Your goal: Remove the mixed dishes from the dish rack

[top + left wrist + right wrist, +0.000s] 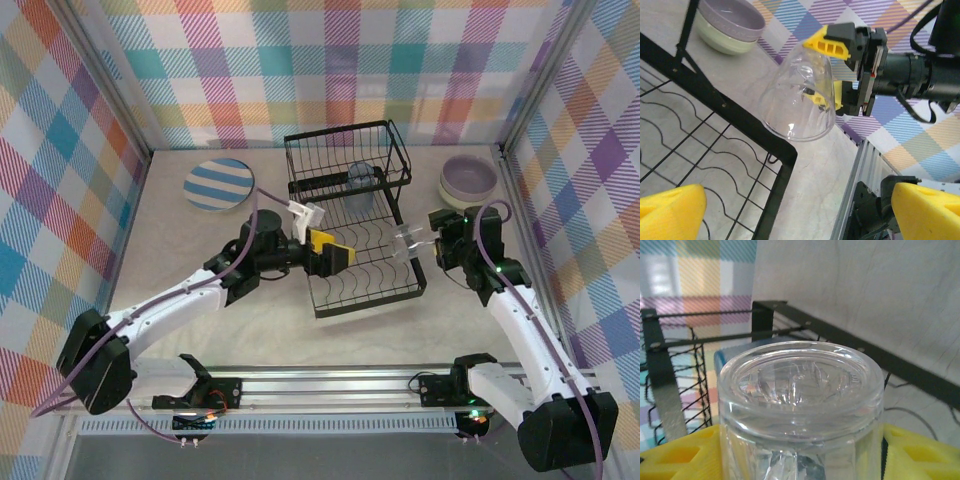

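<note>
The black wire dish rack point(345, 285) stands mid-table. My right gripper point(420, 243) is shut on a clear glass point(405, 243), tilted just above the rack's right edge. In the right wrist view the glass point(800, 405) sits between my yellow pads point(682, 455). From the left wrist I see the same glass point(800, 95) in the right gripper's yellow fingers point(832, 45). My left gripper point(335, 258) hovers open over the rack's wavy base point(700, 150), with nothing between its fingertips point(670, 212). A grey-blue tumbler point(358, 185) stands in the rack's basket section.
A blue-and-white striped plate point(219, 184) lies on the table at the back left. A lavender bowl nested in a pale green bowl point(468, 181) sits at the back right, close to the right wall. Checkered walls close in three sides.
</note>
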`<move>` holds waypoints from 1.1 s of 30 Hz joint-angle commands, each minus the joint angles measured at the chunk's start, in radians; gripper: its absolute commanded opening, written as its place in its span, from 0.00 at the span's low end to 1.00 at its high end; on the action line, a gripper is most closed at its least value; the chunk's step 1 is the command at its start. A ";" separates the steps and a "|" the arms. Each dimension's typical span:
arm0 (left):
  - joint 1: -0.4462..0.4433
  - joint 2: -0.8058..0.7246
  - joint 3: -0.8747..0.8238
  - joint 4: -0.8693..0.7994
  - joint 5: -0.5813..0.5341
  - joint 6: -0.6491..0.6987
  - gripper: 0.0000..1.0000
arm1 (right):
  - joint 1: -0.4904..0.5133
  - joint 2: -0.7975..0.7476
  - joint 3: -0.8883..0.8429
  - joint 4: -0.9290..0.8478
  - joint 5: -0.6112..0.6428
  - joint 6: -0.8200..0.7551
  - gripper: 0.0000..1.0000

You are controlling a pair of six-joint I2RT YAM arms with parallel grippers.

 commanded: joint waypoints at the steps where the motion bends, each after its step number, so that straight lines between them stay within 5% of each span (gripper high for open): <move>1: -0.028 0.046 -0.007 0.115 0.014 0.087 0.94 | -0.008 -0.026 0.049 -0.022 -0.122 0.077 0.50; 19: -0.054 0.205 0.097 0.215 0.035 0.074 0.85 | -0.008 -0.090 -0.001 -0.007 -0.280 0.204 0.50; 33: -0.057 0.292 0.181 0.198 -0.008 0.034 0.62 | -0.007 -0.106 -0.014 0.013 -0.329 0.242 0.50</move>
